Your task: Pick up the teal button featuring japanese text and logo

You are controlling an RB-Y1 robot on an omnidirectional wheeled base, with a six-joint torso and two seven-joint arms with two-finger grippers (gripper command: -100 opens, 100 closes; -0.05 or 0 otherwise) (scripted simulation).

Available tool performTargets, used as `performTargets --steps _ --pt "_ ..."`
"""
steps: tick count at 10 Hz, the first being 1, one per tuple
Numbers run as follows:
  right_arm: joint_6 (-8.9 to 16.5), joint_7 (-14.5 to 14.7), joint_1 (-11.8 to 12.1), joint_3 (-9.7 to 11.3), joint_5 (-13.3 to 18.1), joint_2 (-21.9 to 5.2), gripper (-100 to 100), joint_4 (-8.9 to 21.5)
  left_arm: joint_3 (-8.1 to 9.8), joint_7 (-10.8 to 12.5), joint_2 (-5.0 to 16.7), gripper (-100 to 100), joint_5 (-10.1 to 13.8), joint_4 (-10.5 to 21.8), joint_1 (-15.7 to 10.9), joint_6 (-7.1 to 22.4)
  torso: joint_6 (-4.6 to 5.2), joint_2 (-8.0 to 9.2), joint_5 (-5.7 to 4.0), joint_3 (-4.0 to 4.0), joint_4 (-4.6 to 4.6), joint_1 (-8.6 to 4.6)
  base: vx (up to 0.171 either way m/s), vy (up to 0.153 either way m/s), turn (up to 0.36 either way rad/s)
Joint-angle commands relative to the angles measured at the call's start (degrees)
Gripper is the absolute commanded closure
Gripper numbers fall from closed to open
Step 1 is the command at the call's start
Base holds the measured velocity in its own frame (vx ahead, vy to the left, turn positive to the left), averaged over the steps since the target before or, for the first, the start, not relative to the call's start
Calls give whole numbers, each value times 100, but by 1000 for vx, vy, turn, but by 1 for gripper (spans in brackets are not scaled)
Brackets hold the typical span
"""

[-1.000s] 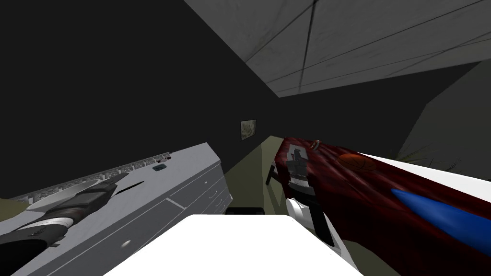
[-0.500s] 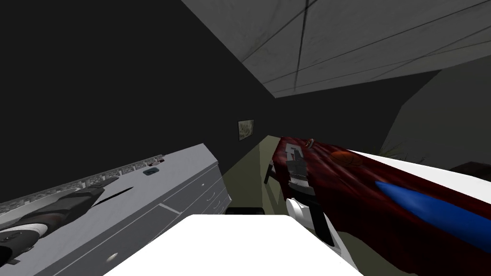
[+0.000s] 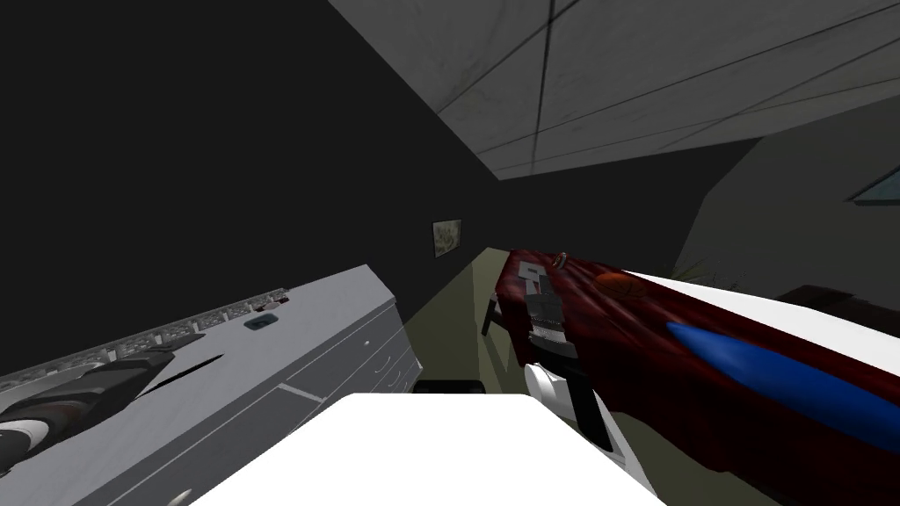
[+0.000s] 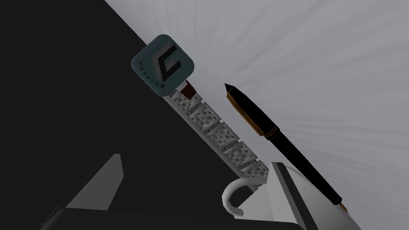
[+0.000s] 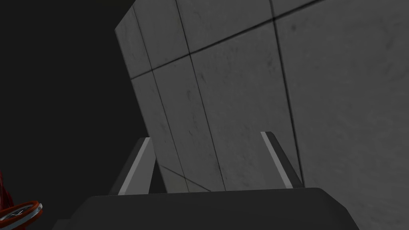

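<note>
The teal button is a rounded square with a dark angular logo and a row of small characters along one side. It lies flat on the grey dresser top, close to the black wall at the back. In the head view the button is a small dark-teal spot near the dresser's back edge. My left gripper is open and empty, well short of the button, and its forearm lies over the dresser's near end. My right gripper is open and empty, held up over the red bed.
A white patterned strip runs from the button back toward my left gripper. A black pen lies beside it, and a white mug stands near one finger. The dresser has drawers. An orange ball and a blue object lie on the bed.
The whole head picture has slid to the left, so my head or base has turned right. The button and my left arm keep their places on the dresser.
</note>
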Motion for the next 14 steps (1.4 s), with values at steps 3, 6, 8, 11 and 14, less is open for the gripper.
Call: performTargets --steps 3,6,8,11,14 --pt "0 0 0 0 0 0 0 0 178 -154 291 -100 374 207 138 473 2 -2 0 -1 -1 0 3 -1 -90" --pt "0 0 0 0 0 0 0 0 345 -302 572 -100 735 403 278 889 2 -3 0 -2 -1 0 4 0 -97" --pt "0 0 -1 0 0 0 0 0 499 -444 851 -100 1087 602 404 1243 5 -3 -1 -2 -1 0 6 1 -139" --pt "0 0 -1 0 0 0 0 0 639 -580 1128 -100 1426 804 519 1666 5 -3 -1 -2 -1 1 4 2 -100" --pt "0 0 -1 0 0 0 0 0 766 -708 1400 -100 1751 1006 621 2101 5 -4 0 -2 -1 1 5 7 -91"
